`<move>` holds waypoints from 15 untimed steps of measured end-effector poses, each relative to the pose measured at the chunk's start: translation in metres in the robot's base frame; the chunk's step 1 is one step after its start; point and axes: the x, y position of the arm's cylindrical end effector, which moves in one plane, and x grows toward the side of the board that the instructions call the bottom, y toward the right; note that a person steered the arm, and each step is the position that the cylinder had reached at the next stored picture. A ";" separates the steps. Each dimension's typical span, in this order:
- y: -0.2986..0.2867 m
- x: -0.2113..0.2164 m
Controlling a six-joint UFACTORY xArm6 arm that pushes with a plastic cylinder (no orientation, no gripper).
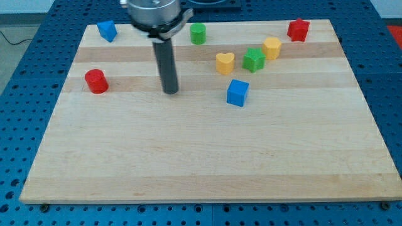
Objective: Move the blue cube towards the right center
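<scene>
Camera view: blue cube (237,92), plain bright blue, near the wooden board's (207,157) middle, just below the yellow heart (225,62) and green star (254,59). Sits flat, turned slightly askew to the board's edges; no long axis. My tip (171,91), a bare rod without claw, stands well apart at the cube's left.
</scene>
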 end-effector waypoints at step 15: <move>0.223 0.016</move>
